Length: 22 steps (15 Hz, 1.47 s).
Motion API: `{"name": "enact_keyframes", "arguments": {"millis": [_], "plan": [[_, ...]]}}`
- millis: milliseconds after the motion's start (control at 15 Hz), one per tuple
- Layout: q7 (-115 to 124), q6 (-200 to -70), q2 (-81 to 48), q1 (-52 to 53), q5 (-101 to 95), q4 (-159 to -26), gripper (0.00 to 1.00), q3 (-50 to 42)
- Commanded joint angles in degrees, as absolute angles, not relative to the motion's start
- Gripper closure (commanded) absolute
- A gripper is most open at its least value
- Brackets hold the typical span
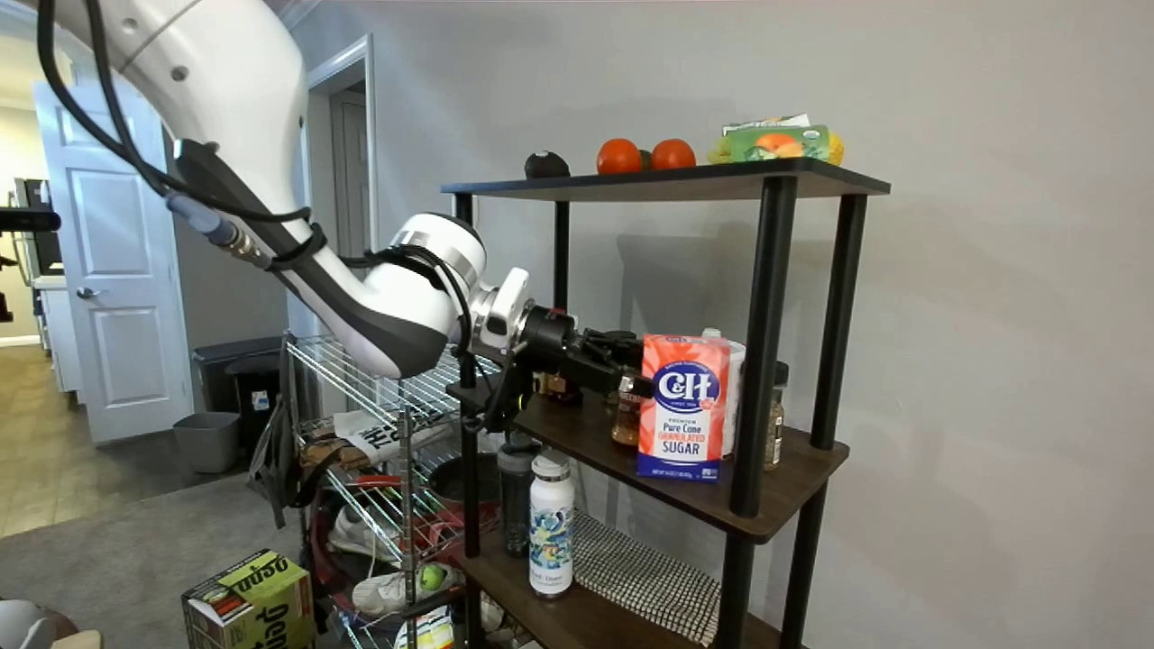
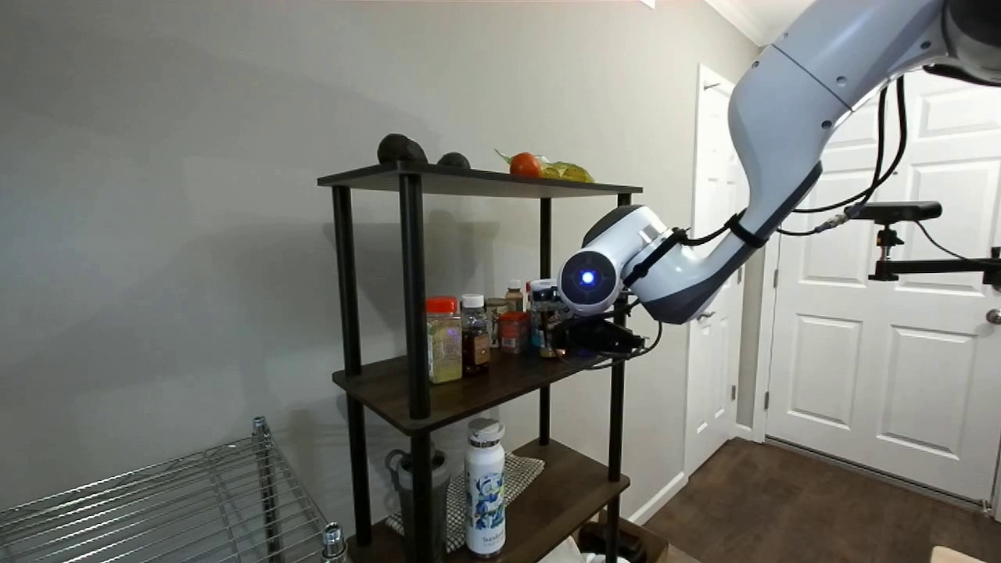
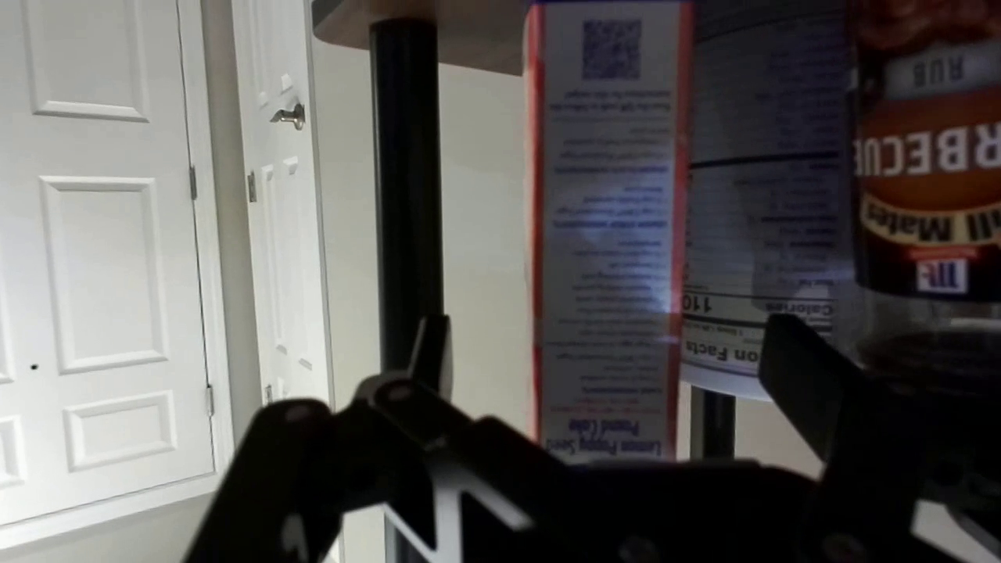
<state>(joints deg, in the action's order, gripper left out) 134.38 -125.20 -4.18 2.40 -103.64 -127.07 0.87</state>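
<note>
My gripper point(image 3: 608, 324) is open, its fingers wide apart with nothing held. It reaches in over the middle shelf point(image 1: 577, 433) in an exterior view point(image 1: 622, 371). It is nearest to an orange, white and blue sugar carton point(image 1: 683, 406), which stands upright at the shelf's front edge. In the upside-down wrist view the carton's narrow side point(image 3: 606, 234) shows between the fingers; I cannot tell if they touch it. A white container point(image 3: 766, 195) stands behind the carton. A barbecue rub bottle point(image 3: 931, 156) is beside it, near one finger. The arm mostly hides the carton in an exterior view.
Black shelf posts point(image 1: 764, 342) stand close to the carton. Several spice jars point(image 2: 444, 344) share the shelf. Tomatoes point(image 1: 619, 156), avocados point(image 2: 401, 148) and packaged food point(image 1: 777, 142) lie on top. A white bottle point(image 1: 551, 527) stands below. A wire rack point(image 1: 379, 388) is alongside.
</note>
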Motion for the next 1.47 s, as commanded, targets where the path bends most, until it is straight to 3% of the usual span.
{"name": "enact_keyframes", "arguments": {"millis": [0, 1400], "plan": [[134.9, -126.0, -2.7, 2.3, -104.6, -129.3, 0.0, 1.8], [141.2, -117.5, 6.9, 9.4, -101.6, -145.8, 0.0, 8.6]]}}
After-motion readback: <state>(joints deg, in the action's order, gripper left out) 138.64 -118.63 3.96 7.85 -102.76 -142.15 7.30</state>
